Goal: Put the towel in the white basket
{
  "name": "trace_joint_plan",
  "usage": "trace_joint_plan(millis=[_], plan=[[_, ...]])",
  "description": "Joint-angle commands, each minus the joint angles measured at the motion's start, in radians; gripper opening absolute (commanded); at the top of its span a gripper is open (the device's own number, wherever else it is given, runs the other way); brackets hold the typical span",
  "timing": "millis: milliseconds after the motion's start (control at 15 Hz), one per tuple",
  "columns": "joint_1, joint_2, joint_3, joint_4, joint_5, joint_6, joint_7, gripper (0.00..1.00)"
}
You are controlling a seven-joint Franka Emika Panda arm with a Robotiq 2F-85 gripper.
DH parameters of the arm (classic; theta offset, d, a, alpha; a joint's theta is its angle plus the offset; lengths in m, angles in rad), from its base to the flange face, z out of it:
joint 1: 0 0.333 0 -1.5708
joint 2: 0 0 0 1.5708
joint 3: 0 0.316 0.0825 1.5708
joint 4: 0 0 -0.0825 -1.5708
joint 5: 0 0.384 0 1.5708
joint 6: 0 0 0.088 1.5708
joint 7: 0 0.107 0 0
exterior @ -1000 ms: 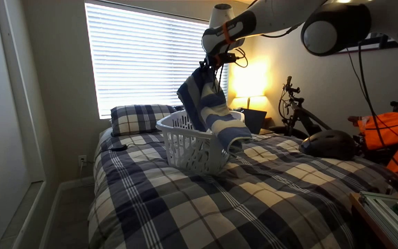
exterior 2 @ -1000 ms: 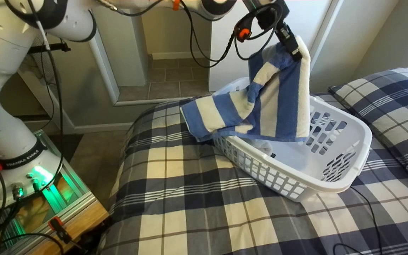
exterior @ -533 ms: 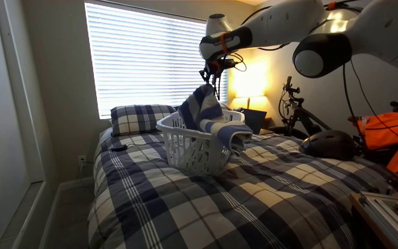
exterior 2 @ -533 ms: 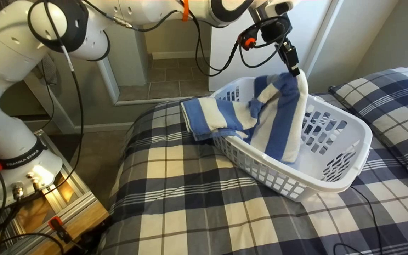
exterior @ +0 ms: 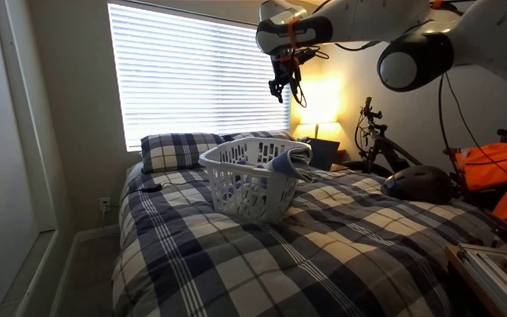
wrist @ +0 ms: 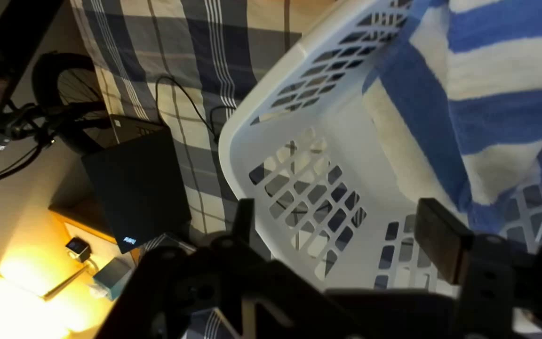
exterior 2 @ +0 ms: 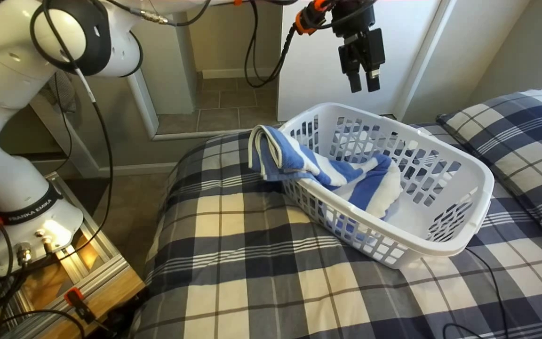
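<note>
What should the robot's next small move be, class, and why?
Probably shift the open gripper toward the folded end of the towel, ready to grip it and bring it inside. In both exterior views, that end sticks out beyond the white basket, while the gripper hangs higher up, holding nothing.

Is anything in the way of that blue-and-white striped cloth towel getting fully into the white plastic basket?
Only the rim of the basket: the towel drapes across it, one folded end outside, the rest inside. Nothing visible stands between the open black two-fingered gripper and the towel.
</note>
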Motion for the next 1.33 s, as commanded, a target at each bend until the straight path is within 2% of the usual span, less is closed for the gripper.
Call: trace_joint_plan(millis=[0,200,533,600,800,1000,1133,1267], plan=[[-0.072,0.014,0.127,0.080,-0.078,-0.155,-0.166,1.00],[-0.104,0.022,0.196,0.094,-0.090,-0.243,-0.301,1.00],[-0.112,0.005,0.283,0.097,-0.075,-0.441,-0.479,1.00],[-0.119,0.038,0.274,0.131,-0.085,-0.398,-0.411,1.00],[-0.102,-0.009,0.291,0.054,-0.086,-0.408,-0.439,1.00],[-0.110,-0.014,0.300,0.055,-0.074,-0.418,-0.444,1.00],[-0.107,-0.011,0.322,0.048,-0.068,-0.441,-0.515,1.00],[-0.112,0.031,0.351,0.095,-0.056,-0.479,-0.564,1.00]])
